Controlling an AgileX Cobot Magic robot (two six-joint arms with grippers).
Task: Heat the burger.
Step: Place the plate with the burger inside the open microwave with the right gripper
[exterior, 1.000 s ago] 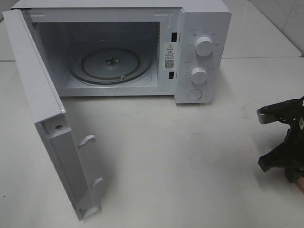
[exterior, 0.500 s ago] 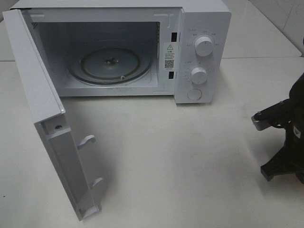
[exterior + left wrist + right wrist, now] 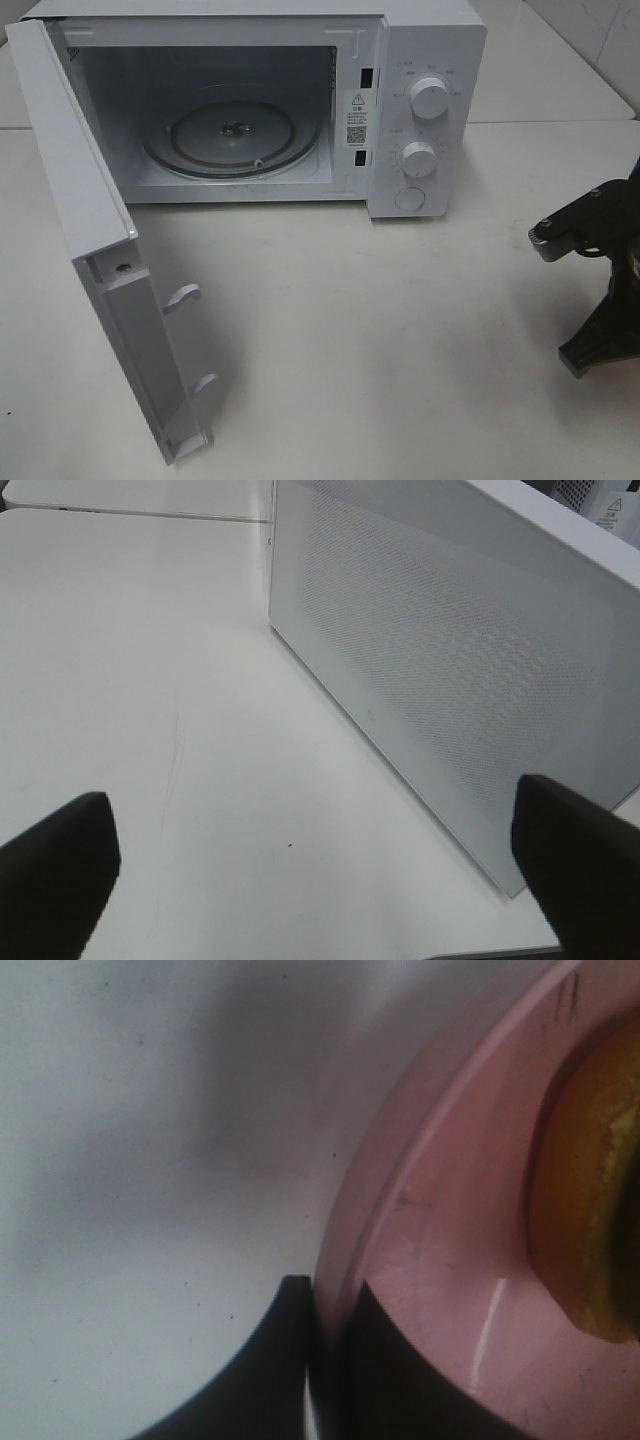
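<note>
Microwave [image 3: 420, 100] stands at the back of the tabletop [image 3: 380, 330], and its door [image 3: 110, 300] is swung wide out on the left, edge pointing at the near side. The cavity is open and the glass turntable [image 3: 232, 130] is bare. There's a broad stretch of tabletop between the door edge and the right arm [image 3: 590, 225], which sits at the far right border.

Right wrist view: the right fingers [image 3: 270, 1360] are pinched together on the rim of the pink plate [image 3: 450, 1240], one finger outside the rim, one inside. The burger [image 3: 585, 1190] sits on that plate, set in from the gripped rim. Neither burger nor plate shows in the overhead view.

Left wrist view: the left fingers [image 3: 60, 870] are spread wide and hold nothing. They hang over bare tabletop beside the door's outer perforated face [image 3: 470, 670].

Against a second ago, the right arm's lower black part has slid nearer the right border, and its upper part has tilted. A pinkish sliver at the frame's lower right corner is gone. Microwave, door and turntable haven't budged.
</note>
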